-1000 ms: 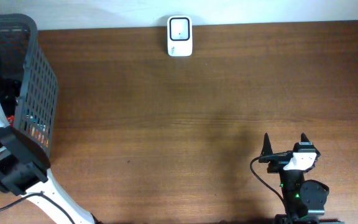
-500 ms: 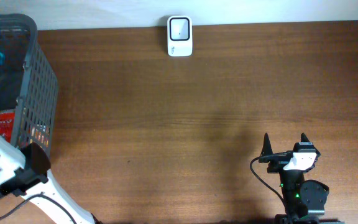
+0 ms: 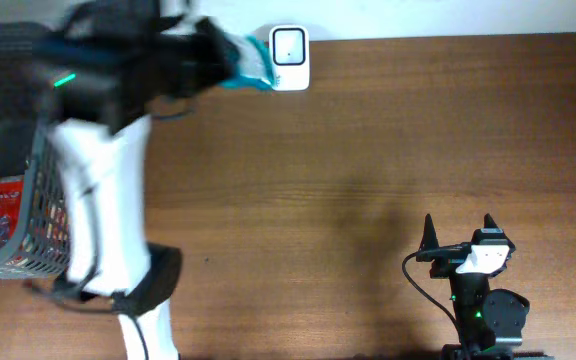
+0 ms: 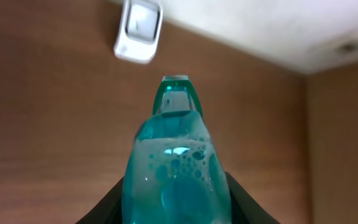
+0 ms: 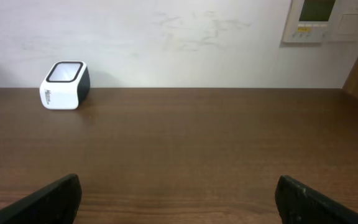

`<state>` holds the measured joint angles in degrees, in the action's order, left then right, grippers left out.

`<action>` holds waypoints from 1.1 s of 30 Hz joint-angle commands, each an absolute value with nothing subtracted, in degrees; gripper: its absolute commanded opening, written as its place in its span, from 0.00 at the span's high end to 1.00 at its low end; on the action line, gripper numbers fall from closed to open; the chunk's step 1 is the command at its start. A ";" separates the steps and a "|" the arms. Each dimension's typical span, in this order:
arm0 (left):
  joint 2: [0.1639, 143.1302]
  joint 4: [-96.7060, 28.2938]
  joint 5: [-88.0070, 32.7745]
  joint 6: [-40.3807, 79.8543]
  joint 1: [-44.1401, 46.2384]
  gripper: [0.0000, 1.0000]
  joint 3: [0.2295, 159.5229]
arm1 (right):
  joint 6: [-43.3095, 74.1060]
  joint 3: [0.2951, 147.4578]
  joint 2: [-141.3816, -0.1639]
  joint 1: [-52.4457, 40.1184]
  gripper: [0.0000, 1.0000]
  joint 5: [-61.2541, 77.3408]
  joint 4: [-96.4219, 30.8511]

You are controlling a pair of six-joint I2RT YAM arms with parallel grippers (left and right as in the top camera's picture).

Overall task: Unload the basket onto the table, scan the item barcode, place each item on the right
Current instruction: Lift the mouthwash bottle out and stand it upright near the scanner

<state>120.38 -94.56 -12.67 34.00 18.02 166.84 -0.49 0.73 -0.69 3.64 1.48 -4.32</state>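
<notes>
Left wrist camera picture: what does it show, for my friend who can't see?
A see-through teal bottle with bubbly liquid fills the middle, pinched by the left gripper. Beyond it, a small white scanner sits on the brown table near a pale wall.

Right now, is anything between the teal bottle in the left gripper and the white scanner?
Nothing visible. In the left wrist view only bare table lies between the teal bottle and the white scanner. From overhead, the bottle is right beside it.
</notes>
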 commanded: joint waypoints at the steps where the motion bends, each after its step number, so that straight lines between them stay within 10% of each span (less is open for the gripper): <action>1: 125.93 -88.14 -7.79 33.15 26.85 0.80 159.52 | -0.86 0.32 -0.36 3.38 0.02 1.23 -4.54; 14: 143.33 -73.54 1.93 33.17 38.98 0.74 151.85 | -0.84 0.32 -0.36 3.40 0.02 1.23 -4.54; 21: 144.64 -73.58 1.96 33.15 42.35 0.48 151.85 | -0.84 0.32 -0.36 3.40 0.01 1.23 -4.54; 33: 145.77 -73.93 3.05 30.57 42.59 0.38 153.91 | -0.84 0.32 -0.36 3.40 0.02 1.23 -4.54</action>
